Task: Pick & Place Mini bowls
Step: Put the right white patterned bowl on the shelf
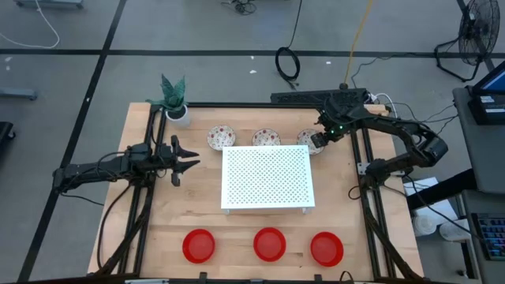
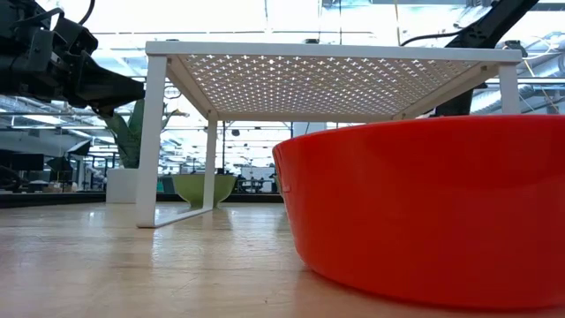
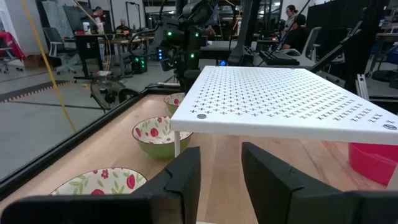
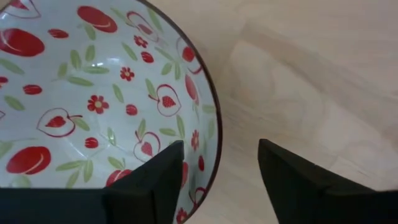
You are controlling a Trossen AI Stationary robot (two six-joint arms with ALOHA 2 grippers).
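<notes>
Right gripper (image 4: pixel 214 180) open, straddling the patterned bowl (image 4: pixel 93 93) rim, one finger inside, probably not gripping; left gripper (image 1: pixel 185 163) part-open, empty.

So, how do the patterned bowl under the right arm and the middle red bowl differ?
The patterned bowl is white with red fruit and flowers; the middle red bowl is plain red. The patterned bowl sits behind the white board with the right gripper straddling its rim; the red one lies untouched in front. Both stand upright.

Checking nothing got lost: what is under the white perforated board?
From the low view, only bare wooden table shows beneath the white perforated board; a red bowl close to the camera covers the right part.
</notes>
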